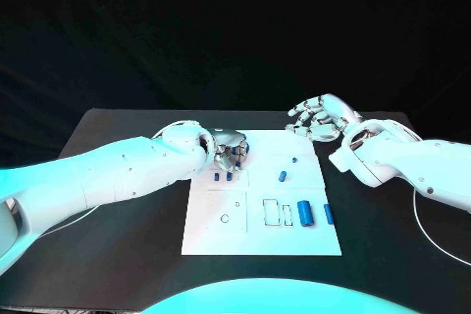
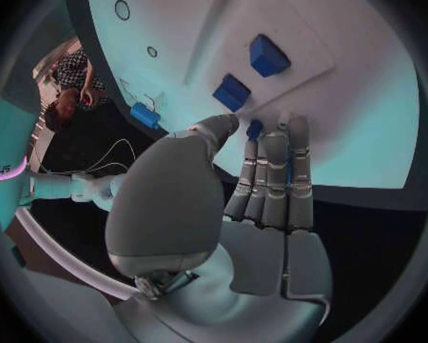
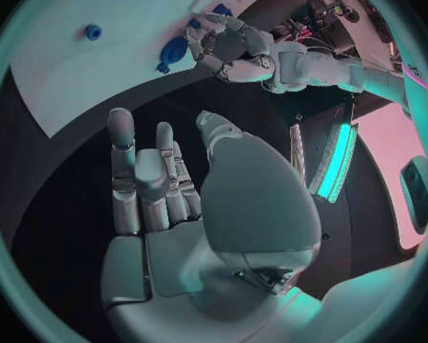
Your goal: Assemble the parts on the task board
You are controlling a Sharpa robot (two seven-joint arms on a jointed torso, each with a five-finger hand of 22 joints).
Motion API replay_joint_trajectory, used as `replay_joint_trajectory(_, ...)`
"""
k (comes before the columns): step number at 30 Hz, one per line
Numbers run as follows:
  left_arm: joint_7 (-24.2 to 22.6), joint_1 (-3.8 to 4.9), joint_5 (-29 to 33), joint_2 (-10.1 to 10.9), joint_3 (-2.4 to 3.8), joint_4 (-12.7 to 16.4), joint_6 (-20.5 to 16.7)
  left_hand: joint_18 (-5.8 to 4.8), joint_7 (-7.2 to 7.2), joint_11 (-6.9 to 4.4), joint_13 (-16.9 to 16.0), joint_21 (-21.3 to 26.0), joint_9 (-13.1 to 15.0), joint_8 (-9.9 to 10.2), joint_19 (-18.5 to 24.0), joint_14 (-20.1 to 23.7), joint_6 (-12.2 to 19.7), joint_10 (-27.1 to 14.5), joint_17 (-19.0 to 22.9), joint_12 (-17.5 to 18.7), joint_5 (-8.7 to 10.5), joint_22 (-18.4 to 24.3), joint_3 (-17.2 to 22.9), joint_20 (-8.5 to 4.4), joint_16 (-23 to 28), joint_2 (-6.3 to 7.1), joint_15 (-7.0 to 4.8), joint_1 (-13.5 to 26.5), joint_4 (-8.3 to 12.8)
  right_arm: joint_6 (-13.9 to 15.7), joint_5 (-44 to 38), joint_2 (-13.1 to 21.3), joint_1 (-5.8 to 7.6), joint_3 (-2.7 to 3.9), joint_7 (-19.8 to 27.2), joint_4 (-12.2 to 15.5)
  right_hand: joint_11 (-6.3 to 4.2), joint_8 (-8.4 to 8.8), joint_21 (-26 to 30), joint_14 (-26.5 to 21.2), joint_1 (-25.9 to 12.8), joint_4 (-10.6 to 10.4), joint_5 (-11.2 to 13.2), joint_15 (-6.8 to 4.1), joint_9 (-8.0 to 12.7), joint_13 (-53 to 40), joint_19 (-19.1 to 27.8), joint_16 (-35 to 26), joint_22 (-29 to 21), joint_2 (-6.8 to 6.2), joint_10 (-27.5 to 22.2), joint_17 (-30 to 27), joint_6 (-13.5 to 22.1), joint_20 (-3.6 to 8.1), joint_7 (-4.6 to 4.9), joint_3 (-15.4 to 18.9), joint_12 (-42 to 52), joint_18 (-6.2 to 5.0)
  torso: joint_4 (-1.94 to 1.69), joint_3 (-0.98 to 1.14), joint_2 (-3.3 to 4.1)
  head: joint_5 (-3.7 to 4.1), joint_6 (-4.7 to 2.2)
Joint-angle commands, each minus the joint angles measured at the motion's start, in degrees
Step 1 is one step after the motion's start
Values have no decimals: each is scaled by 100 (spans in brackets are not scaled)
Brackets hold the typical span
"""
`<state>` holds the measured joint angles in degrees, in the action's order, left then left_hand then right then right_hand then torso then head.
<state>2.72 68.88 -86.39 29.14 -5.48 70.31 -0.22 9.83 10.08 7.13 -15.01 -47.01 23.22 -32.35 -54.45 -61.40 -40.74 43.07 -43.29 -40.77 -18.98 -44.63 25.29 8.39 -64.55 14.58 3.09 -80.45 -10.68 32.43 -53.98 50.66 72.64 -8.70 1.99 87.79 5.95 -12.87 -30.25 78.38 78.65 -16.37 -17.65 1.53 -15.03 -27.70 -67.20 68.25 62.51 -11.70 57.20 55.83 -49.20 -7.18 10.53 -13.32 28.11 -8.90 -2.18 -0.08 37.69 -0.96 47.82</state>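
the small blue part [image 2: 254, 129] is lying at the far left end of the task board [image 1: 295, 242], at the left robot hand's [image 1: 229, 154] fingertips, while the right robot hand [image 1: 319, 118] is hovering spread and empty beyond the far right corner.

A cool cyan light washes everything, strongest on the arms and the robot's body in the near foreground. The black desk [image 1: 118, 212] swallows the light and the room behind is near total darkness. Both arms gleam teal, with soft shadow under them. The wrist views bend straight edges into curves and darken toward their rims. The left hand [image 1: 230, 154] throws a shadow, perhaps, onto the board's far edge.
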Motion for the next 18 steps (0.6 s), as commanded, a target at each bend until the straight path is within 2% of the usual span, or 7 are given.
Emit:
replay_joint_trajectory(1,140,-7,-115,-38,4,-34,213,68,0,-11,19,-44,-21,26,-10,-35,-65,50,-16,41,1,-13,39,21,-36,1,-3,-78,5,10,1,-7,-3,1,94,6,-3,-31,37,-32,0,-2,-18,-10,-4,5,30,-33,-5,-46,28,-5,31,-11,5,-48,-18,-105,1,-3,3,1,1)
replay_joint_trajectory(9,150,-7,-116,-98,5,-87,247,64,4,7,127,-87,-126,101,9,71,-131,30,144,144,-2,-54,130,23,-36,-38,8,-168,26,4,16,-12,-3,1,99,5,1,-41,77,-50,-9,-3,-17,-7,-4,48,41,-60,-23,-50,35,-41,35,-13,7,-47,-49,-109,-1,3,-4,6,4)
replay_joint_trajectory(15,178,-8,-112,-152,4,-143,235,68,6,3,205,-159,-200,139,24,77,-226,110,185,189,5,-115,269,14,-99,-125,-1,-284,90,-12,21,-20,-3,1,100,8,1,-47,77,-52,-12,-4,-17,-6,-4,65,40,-62,-23,-48,37,-42,34,-14,7,-48,-61,-108,4,2,-1,4,6)
replay_joint_trajectory(18,198,-9,-104,-167,3,-158,198,73,-4,-27,259,-273,-254,165,7,-95,-342,272,24,198,18,-199,408,-14,-272,-240,-30,-369,158,-19,22,-21,-3,1,99,11,1,-47,77,-52,-12,-4,-17,-6,-4,65,40,-62,-23,-48,37,-42,34,-14,7,-48,-61,-108,2,5,-1,6,6)
